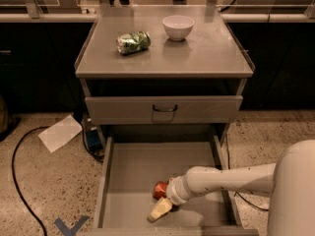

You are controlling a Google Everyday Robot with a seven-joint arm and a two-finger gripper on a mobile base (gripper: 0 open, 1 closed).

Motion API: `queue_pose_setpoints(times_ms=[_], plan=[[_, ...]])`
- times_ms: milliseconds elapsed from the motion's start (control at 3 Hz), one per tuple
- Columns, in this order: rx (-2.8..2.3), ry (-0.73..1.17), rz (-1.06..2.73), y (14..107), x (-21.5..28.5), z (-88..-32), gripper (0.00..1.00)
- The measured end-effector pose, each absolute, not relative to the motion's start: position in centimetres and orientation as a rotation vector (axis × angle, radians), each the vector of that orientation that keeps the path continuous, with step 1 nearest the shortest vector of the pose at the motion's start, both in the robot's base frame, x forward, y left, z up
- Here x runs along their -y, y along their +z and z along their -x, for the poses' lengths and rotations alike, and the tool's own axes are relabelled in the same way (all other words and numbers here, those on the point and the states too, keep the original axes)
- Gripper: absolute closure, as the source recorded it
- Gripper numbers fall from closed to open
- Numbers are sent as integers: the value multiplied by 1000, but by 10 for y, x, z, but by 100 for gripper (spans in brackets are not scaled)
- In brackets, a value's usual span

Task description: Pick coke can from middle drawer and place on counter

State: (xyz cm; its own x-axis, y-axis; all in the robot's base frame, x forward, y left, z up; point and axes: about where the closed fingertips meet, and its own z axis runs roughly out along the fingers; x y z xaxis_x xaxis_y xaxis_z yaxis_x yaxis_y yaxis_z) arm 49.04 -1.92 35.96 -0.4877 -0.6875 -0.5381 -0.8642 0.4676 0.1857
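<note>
View from above and in front of a grey metal cabinet. We see the middle drawer (133, 173) pulled fully out toward the camera, its flat floor exposed. The coke can (159, 189) is inside this drawer, on the floor near the front edge and slightly right of centre; only its red body shows, and we cannot tell whether it stands or lies.

The robot's white arm (226, 180) enters from the lower right and reaches leftward into the drawer. The hand (160, 209) is low over the drawer floor, just in front of the can, with its pale tip pointing down and to the left. The wrist joint sits directly beside the can and appears to touch it. We cannot tell whether the hand is open, closed or gripping the can.

Above the open drawer, a closed drawer front (123, 111) carries a dark handle. The table (206, 53) forms the cabinet top and bears a green-and-white can (133, 42) lying on its side at rear left and a white bowl (178, 27) upright at rear centre, the two near each other but apart.

On the speckled floor left of the cabinet lie a sheet of paper (60, 132) and a dark cable (15, 166).
</note>
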Motion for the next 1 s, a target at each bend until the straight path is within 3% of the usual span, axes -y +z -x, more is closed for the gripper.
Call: queue_pose_setpoints(times_ms=[333, 1000], plan=[[-2331, 622, 1302, 360, 19, -490, 19], [-2331, 622, 1302, 360, 19, -490, 65]])
